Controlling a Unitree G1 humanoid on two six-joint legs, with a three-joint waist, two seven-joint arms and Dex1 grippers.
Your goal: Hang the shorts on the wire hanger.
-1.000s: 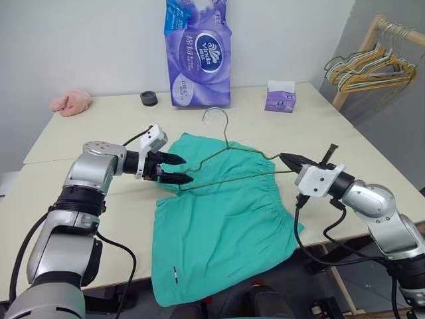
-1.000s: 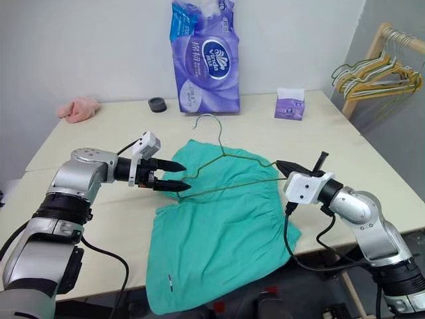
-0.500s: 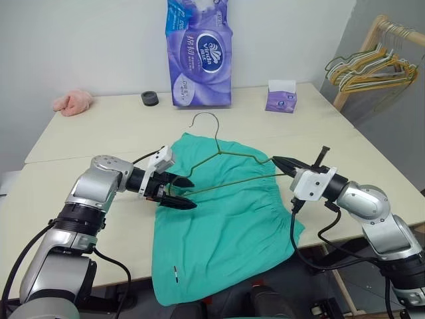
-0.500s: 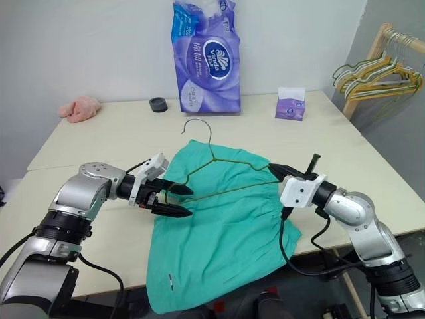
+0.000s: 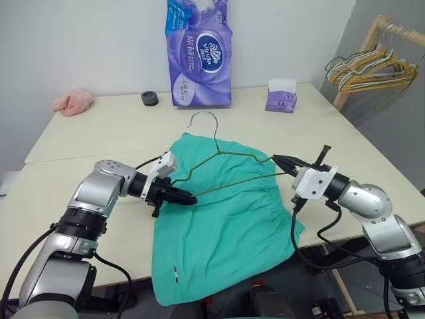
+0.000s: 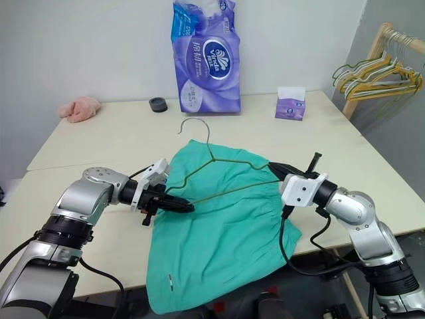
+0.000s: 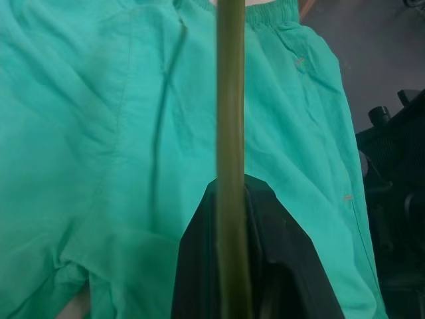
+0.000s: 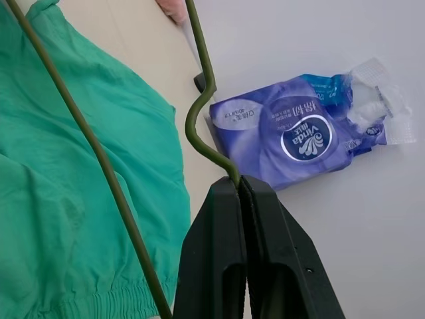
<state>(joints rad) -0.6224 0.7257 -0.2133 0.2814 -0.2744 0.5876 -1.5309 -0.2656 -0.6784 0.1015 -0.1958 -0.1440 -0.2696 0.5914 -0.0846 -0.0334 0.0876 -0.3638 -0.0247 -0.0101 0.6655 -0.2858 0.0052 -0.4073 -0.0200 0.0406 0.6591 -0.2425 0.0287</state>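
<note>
The teal shorts (image 5: 226,232) lie flat on the table, their lower part drooping over the front edge. The wire hanger (image 7: 230,119) is held just above them, hook toward the back of the table. My left gripper (image 5: 183,197) is shut on the wire hanger's left corner, and in the left wrist view the wire runs straight up from between its fingers (image 7: 285,266). My right gripper (image 5: 280,159) is shut on the hanger's right corner, where the bent wire leaves its fingertips (image 8: 219,199).
A purple tissue pack (image 5: 199,53) stands at the back of the table, with a black ring (image 5: 149,98) and a pink cloth (image 5: 72,101) to its left and a small purple tissue box (image 5: 280,96) to its right. A rack of hangers (image 5: 368,66) stands off the table's right side.
My left gripper has moved toward the front of the table and down to the hanger's left corner and shut on it. The hanger has tipped lower on that side. The right gripper has kept its hold.
</note>
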